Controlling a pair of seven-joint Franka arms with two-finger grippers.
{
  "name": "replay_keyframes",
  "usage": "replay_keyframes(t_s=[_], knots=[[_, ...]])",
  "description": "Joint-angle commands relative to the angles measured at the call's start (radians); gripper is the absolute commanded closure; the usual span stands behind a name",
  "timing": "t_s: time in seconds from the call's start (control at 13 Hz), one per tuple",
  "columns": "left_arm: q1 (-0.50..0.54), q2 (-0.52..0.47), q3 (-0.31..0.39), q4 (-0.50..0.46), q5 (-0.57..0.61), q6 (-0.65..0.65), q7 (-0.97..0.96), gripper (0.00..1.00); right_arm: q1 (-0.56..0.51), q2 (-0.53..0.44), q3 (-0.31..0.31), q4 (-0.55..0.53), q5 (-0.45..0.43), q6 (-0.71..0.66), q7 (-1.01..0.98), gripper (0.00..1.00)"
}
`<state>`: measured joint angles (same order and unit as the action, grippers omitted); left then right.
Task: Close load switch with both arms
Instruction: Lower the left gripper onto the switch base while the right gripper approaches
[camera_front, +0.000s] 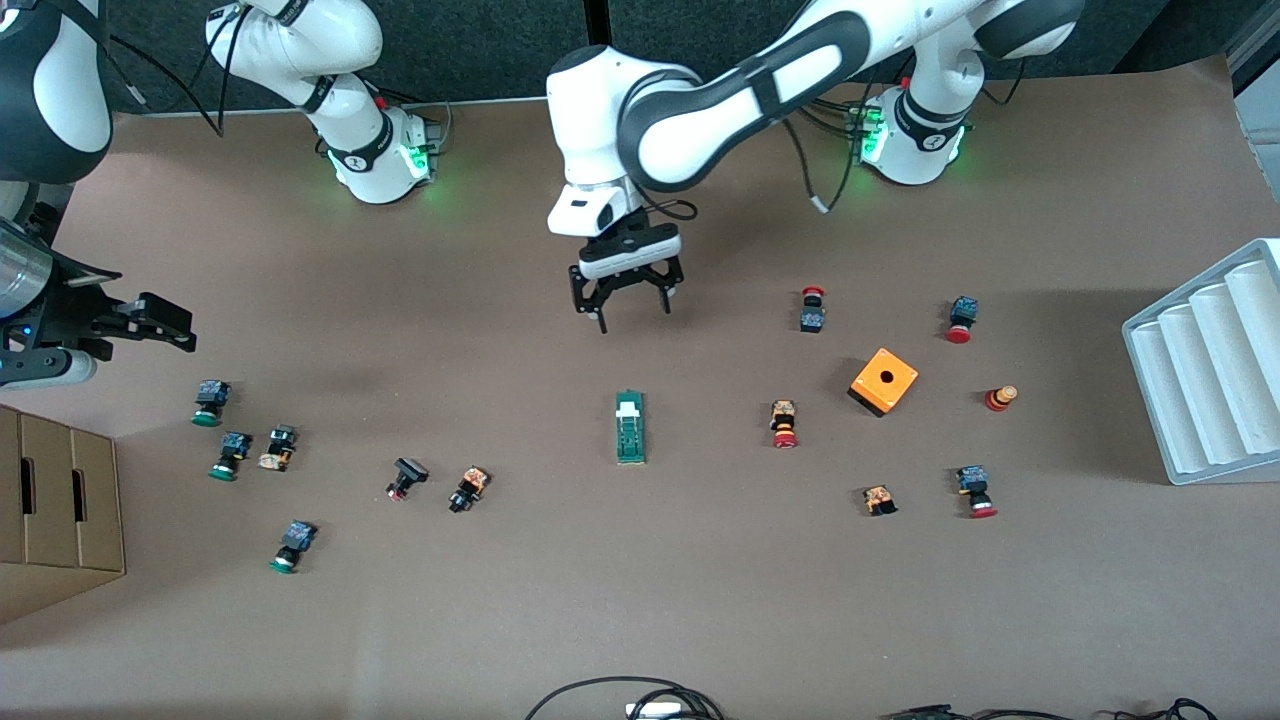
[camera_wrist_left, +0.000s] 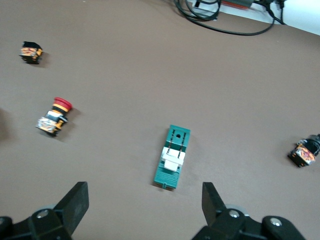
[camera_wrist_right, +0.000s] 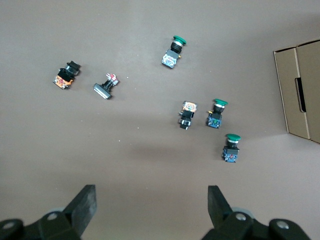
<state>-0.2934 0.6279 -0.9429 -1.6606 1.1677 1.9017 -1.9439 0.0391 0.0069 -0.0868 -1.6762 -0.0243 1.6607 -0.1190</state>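
Observation:
The load switch (camera_front: 630, 427) is a narrow dark-green block lying flat mid-table, with its white tab at the end farther from the front camera. It also shows in the left wrist view (camera_wrist_left: 172, 157). My left gripper (camera_front: 633, 312) hangs open and empty in the air, over bare table between the switch and the arm bases; in its own view (camera_wrist_left: 145, 197) the switch lies just ahead of the fingers. My right gripper (camera_front: 175, 328) is open and empty at the right arm's end of the table, over bare table beside the green-capped buttons; it also shows in the right wrist view (camera_wrist_right: 150, 200).
An orange cube with a hole (camera_front: 883, 381) and red-capped push buttons (camera_front: 783, 424) lie toward the left arm's end. Green-capped buttons (camera_front: 209, 402) lie toward the right arm's end, beside a cardboard box (camera_front: 60, 500). A white ribbed tray (camera_front: 1210, 370) stands at the table's edge.

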Motion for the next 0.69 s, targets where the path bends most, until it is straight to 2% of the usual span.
replay_keyframes(t_s=[0.0,0.31,0.62], knots=[[-0.067,0.053,0.047,-0.024,0.152,-0.004,-0.111,0.0,-0.008,0.008,-0.001,0.013,0.014,-0.016,0.001,0.0],[-0.185,0.147,0.159,-0.041,0.373,-0.004,-0.17,0.0,-0.008,0.037,-0.002,0.013,0.014,-0.016,-0.013,0.0],[-0.298,0.237,0.281,-0.042,0.591,-0.004,-0.351,0.0,0.002,0.094,0.001,0.013,0.012,-0.009,-0.016,0.0]])
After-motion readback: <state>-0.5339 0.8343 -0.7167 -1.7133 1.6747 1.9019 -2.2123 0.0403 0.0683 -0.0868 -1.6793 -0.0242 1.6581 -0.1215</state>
